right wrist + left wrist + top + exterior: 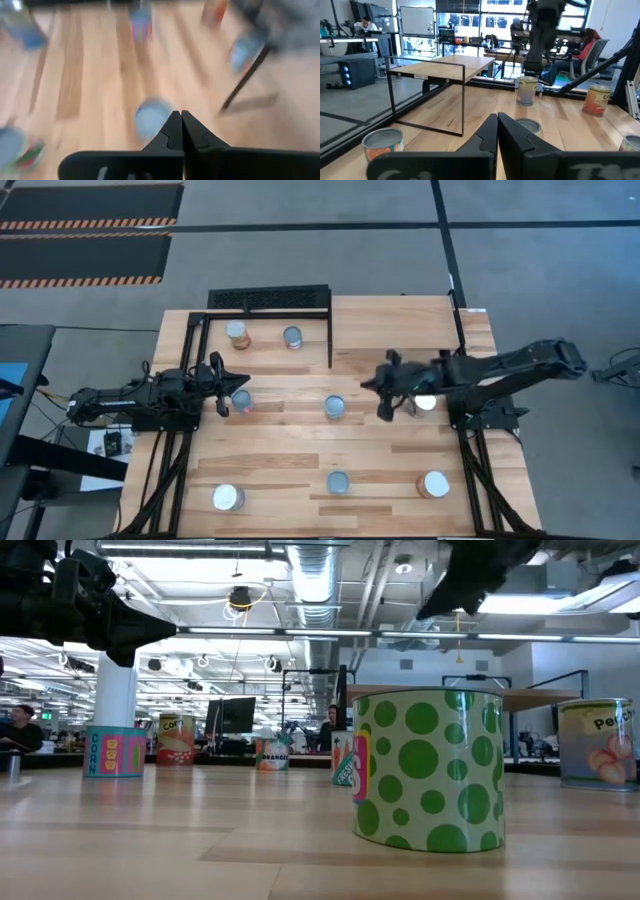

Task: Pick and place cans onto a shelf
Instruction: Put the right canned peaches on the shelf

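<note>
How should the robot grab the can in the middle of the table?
Grip the middle can by its round side wall, coming straight down from above with one finger on each side. It stands upright with its flat top facing up and bare wood all around it, so probably nothing gets in the fingers' way.

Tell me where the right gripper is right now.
In the high view the right gripper hangs shut and empty over the table's right half, between the centre can and the white-topped can beside its arm.
</note>
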Available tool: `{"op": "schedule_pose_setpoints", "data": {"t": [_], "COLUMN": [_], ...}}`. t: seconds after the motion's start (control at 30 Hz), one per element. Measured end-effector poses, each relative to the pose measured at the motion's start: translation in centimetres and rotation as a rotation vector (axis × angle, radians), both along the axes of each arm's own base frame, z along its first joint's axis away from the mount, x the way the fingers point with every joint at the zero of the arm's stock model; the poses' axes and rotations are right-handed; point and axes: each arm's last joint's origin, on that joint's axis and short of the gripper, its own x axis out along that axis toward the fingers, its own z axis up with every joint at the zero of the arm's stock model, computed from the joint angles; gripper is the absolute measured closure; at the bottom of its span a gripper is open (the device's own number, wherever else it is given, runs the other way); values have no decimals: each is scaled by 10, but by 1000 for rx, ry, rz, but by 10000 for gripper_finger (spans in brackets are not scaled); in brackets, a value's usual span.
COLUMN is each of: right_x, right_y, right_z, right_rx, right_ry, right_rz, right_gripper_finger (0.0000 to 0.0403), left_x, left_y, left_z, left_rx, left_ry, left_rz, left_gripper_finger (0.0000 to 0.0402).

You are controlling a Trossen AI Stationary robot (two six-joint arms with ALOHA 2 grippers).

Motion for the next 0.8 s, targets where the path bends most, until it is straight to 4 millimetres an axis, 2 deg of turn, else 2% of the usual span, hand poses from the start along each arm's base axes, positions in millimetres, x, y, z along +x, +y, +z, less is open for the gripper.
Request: {"op": "schedule_pose_setpoints", "data": {"t": [0.13,0.23,0.33,0.53,0.63,0.8], "right_x": [2,-7,-21,-49,-56,-59], "right_y": [22,37,45,42,39,34], "right_z": [-12,-19,-22,-20,-20,-25], "right_rx": [165,241,243,167,103,42], "right_ry": [242,420,576,791,856,896], "right_rz": [-53,-102,-188,-345,-367,-321], "right_gripper_finger": [402,397,377,320,288,236], "left_x": [0,0,0,0,0,0], "left_y": [0,0,0,0,-1,-1], "left_z": [0,0,0,0,0,-1], "left_rx": [0,0,-4,-23,-26,-25], "left_ry": [0,0,-1,-5,-2,0], "left_rz": [0,0,0,-9,-31,-35], "left_gripper_finger": [401,402,402,402,401,402]}}
